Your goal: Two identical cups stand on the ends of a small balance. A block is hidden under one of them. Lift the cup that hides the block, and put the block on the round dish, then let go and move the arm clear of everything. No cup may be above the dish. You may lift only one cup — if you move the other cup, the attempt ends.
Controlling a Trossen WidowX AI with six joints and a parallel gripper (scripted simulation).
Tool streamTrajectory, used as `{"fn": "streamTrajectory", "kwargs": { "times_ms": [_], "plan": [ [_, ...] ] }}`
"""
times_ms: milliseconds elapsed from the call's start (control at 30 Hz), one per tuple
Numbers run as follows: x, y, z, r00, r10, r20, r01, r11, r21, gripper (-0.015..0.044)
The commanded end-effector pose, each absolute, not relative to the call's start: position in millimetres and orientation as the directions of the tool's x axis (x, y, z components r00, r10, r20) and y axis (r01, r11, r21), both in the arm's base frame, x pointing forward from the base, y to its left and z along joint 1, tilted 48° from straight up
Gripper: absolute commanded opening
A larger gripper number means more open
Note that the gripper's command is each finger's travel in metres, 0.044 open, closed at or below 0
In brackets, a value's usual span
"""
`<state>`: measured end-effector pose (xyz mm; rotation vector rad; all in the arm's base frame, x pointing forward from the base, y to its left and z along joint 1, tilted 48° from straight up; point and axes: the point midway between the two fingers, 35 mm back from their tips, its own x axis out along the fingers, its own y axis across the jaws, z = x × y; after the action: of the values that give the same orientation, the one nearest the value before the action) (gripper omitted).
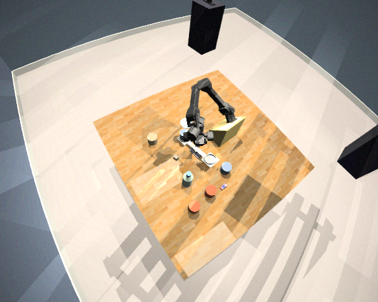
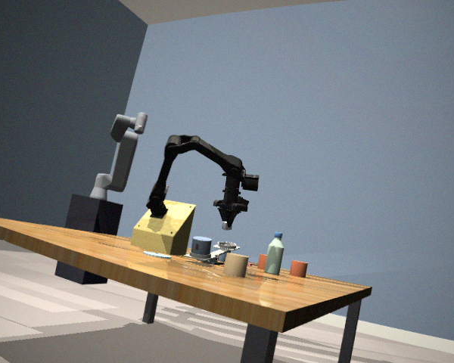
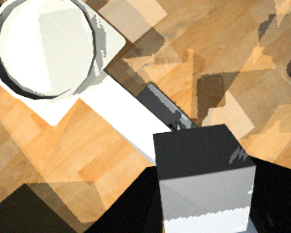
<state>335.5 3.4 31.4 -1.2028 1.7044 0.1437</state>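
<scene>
While the block (image 3: 204, 184) hangs above the balance (image 3: 129, 113), the gripper (image 2: 227, 225) grasps it, well above the table (image 2: 203, 289). One blue cup (image 2: 201, 245) stands on the balance's end near the yellow base (image 2: 164, 230). Beyond lies the round dish (image 1: 184, 122).

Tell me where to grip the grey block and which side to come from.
Grip the block on two opposite flat side faces, coming straight down from above. It is a cube with parallel sides, so the fingers sit flat against them. The gripper holds it just that way now, shut on it in the air above the balance.
</scene>
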Motion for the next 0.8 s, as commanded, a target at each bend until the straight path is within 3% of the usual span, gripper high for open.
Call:
{"fn": "streamTrajectory", "kwargs": {
  "times_ms": [0, 767],
  "plan": [
    [332.3, -28.3, 49.5, 0.004, -0.630, -0.776, -0.759, 0.503, -0.413, 0.0000],
    [273.6, -158.5, 133.1, 0.072, -0.679, -0.730, -0.758, 0.439, -0.483, 0.0000]
  ]
}}
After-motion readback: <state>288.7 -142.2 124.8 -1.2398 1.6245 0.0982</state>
